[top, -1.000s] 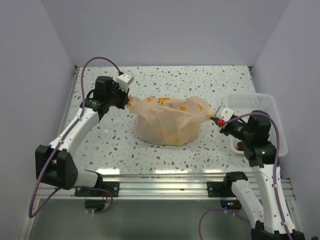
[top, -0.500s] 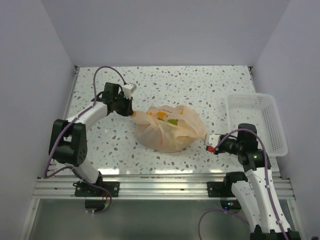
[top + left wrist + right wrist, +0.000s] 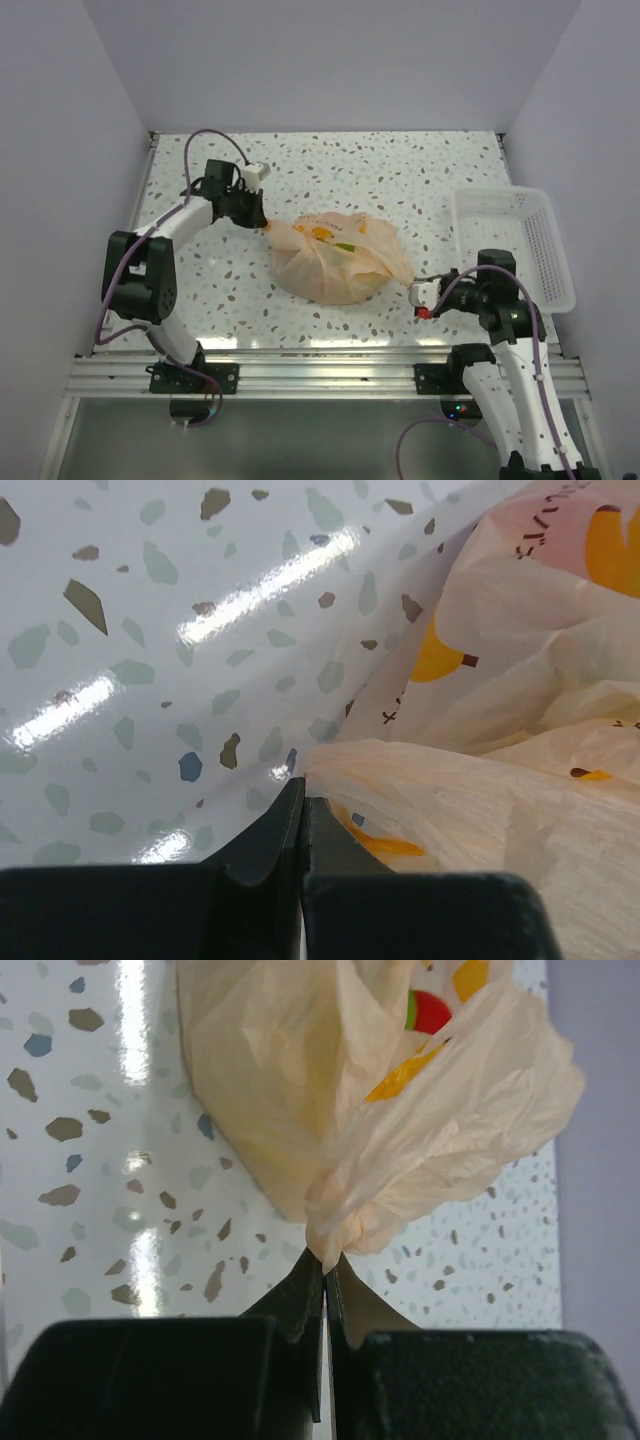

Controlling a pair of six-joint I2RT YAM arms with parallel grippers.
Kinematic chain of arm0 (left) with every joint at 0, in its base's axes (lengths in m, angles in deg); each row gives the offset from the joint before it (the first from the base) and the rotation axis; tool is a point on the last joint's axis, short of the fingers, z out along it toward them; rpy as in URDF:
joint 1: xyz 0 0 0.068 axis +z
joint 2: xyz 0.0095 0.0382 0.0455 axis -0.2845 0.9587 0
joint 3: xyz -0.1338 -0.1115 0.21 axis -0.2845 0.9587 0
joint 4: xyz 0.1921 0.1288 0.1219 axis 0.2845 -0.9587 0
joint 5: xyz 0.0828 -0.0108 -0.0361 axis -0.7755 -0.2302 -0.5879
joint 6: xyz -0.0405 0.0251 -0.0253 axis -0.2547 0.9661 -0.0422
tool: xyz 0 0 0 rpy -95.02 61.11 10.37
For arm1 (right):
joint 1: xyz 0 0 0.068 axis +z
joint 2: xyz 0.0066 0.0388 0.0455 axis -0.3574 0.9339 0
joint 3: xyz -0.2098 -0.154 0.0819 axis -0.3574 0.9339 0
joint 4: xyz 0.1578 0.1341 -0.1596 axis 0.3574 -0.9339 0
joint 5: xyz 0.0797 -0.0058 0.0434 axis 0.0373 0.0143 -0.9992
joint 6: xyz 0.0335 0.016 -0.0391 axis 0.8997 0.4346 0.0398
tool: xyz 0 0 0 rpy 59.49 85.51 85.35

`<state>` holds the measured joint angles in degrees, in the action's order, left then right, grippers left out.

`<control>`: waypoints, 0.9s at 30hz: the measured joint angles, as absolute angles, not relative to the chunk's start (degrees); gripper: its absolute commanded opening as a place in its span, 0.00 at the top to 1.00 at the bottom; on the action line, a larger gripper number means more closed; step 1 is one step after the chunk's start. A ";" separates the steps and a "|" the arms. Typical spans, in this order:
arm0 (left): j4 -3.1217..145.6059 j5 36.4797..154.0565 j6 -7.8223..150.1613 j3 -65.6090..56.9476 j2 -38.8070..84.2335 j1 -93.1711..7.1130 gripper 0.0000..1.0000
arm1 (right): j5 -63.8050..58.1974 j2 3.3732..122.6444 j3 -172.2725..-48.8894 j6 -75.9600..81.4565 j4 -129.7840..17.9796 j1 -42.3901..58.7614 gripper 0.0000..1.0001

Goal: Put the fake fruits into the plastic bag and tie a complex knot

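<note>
Centrally, crinkly translucent peach plastic bag [image 3: 335, 268], twisted ends in clenched left claw [image 3: 263, 222] and right claw [image 3: 416, 293]

Plastic bag [image 3: 335, 262]: thin, translucent pale peach-orange film with yellow-orange prints, crinkled. It sits mid-table as 1 rounded bundle, partly open on top.
Bag ends: 2 tapering tails. 1 runs left-rear into the pinched left gripper [image 3: 300, 785], 1 runs right-front into the pinched right gripper [image 3: 327, 1260], where it bunches into a twist.
Fake fruits [image 3: 345, 245]: inside the bag. Green and red patches show through the bag's opening, outlines unclear.
</note>
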<state>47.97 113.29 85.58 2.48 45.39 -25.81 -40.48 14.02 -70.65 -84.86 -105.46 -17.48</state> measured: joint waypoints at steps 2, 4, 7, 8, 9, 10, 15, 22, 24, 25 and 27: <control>46.86 114.32 85.91 0.40 45.11 -25.55 1.00 | -41.82 14.18 -74.89 -84.34 -105.68 -17.48 1.00; 46.51 115.52 86.48 -1.52 44.14 -25.28 1.00 | -43.59 14.62 -78.87 -83.44 -105.54 -17.48 1.00; 46.75 116.72 87.18 -2.36 40.84 -24.89 1.00 | -46.38 15.80 -84.00 -80.45 -104.10 -17.54 1.00; 46.81 116.87 87.55 -2.36 39.36 -24.71 1.00 | -47.32 16.19 -85.08 -79.37 -103.16 -17.54 1.00; 47.05 116.96 87.92 -2.36 37.87 -24.47 1.00 | -48.02 16.60 -85.88 -78.35 -102.14 -17.56 1.00; 47.42 117.03 88.20 -2.36 36.34 -24.26 1.00 | -48.83 17.00 -86.47 -77.34 -101.06 -17.61 1.00; 48.65 117.55 91.00 -2.77 30.81 -23.60 0.75 | -50.93 18.81 -87.46 -75.94 -98.18 -17.59 1.00; 48.21 119.48 97.23 -2.77 25.65 -23.53 0.25 | -52.31 19.88 -87.35 -76.47 -97.00 -17.46 1.00; 47.82 120.42 99.33 -2.77 23.84 -23.40 0.15 | -52.66 19.86 -87.06 -76.51 -96.30 -17.19 1.00; 47.60 121.33 100.64 -2.79 22.68 -23.34 0.06 | -52.90 19.86 -86.91 -76.53 -96.04 -17.17 1.00; 47.18 123.91 102.72 -3.16 20.54 -23.29 0.00 | -53.27 19.90 -86.65 -76.45 -95.45 -16.95 1.00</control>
